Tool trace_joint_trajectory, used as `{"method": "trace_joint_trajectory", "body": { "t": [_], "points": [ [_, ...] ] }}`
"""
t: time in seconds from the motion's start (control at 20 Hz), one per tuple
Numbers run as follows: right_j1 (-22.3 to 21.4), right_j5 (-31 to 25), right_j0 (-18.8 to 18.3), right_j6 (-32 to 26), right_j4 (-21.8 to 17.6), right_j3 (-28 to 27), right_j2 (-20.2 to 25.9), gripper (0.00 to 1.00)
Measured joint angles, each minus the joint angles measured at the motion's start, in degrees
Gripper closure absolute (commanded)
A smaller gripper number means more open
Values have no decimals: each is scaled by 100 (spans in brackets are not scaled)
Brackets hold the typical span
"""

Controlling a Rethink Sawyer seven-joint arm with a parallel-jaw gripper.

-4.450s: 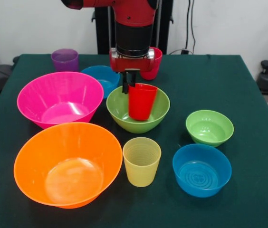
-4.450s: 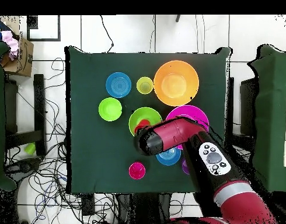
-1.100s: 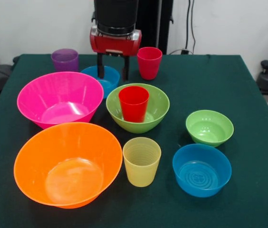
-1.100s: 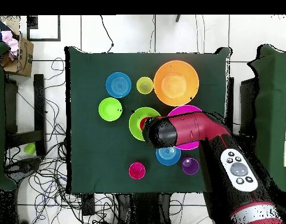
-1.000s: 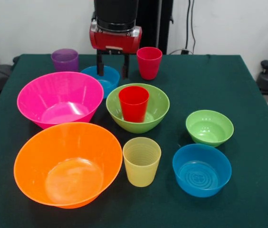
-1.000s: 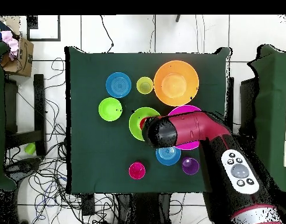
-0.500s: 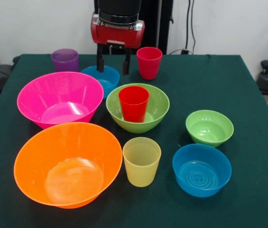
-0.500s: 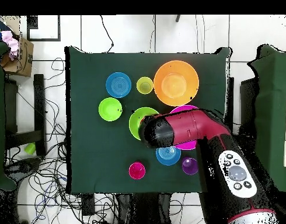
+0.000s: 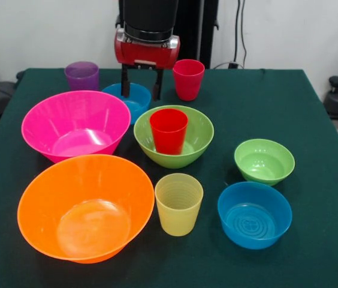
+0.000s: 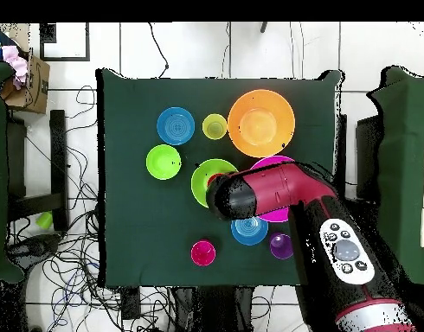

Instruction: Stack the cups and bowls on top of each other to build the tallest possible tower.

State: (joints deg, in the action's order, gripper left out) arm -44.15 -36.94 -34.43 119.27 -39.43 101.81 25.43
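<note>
The bright red cup [image 9: 169,131] stands upright inside the medium lime green bowl [image 9: 202,133] at mid-table. My gripper [image 9: 140,90] hangs open and empty above the small blue bowl [image 9: 134,102] behind it, apart from the red cup. The hot pink bowl [image 9: 67,117] and the orange bowl [image 9: 46,195] sit on the left. In front are the ribbed yellow cup [image 9: 178,203], a second blue bowl [image 9: 254,213] and the small green bowl [image 9: 263,160]. A purple cup [image 9: 81,75] and a pinkish-red cup [image 9: 188,78] stand at the back. In the overhead view the arm [image 10: 259,194] covers part of the green bowl [image 10: 202,177].
The green cloth table [image 9: 313,120] has bare room along its right side. In the overhead view, chairs [image 10: 34,173] and cables ring the table, and the arm's wide body [image 10: 337,259] overhangs the purple cup's corner.
The red cup, held over the green bowl 4.5 s ago, now stands in it, let go. The gripper has opened, risen and drawn back over the blue bowl.
</note>
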Motion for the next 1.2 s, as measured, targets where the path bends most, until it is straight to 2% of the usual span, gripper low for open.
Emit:
{"method": "trace_joint_trajectory", "body": {
  "t": [0.3,0.65,1.2],
  "points": [
    [110,1,12,0,-69,-80,1,0],
    [382,15,9,0,-337,-458,27,0],
    [608,14,-135,0,-569,-765,181,0]
  ]
}}
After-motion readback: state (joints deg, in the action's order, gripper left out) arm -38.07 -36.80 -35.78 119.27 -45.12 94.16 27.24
